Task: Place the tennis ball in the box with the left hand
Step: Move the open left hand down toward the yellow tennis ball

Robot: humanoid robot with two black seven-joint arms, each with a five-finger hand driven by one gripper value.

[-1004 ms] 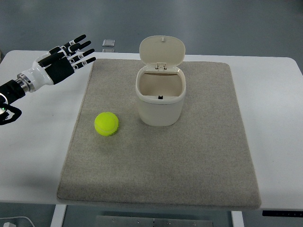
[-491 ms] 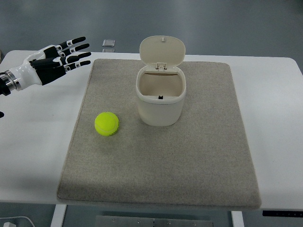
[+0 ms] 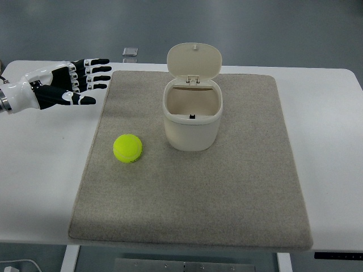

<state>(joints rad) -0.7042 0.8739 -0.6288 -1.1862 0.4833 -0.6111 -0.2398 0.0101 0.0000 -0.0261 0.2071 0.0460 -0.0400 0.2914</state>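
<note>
While our left hand (image 3: pixel 59 85) hovers with fingers spread, holding nothing.
We see the tennis ball (image 3: pixel 127 148) just left of the open-lidded box (image 3: pixel 193 113).

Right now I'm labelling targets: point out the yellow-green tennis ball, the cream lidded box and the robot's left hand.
yellow-green tennis ball (image 3: pixel 127 148), top view, centre of the ball.
cream lidded box (image 3: pixel 192 132), top view, front wall.
left hand (image 3: pixel 61 86), top view, palm.

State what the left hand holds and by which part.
Nothing. The left hand is open beside the mat; the tennis ball lies apart on it.
</note>
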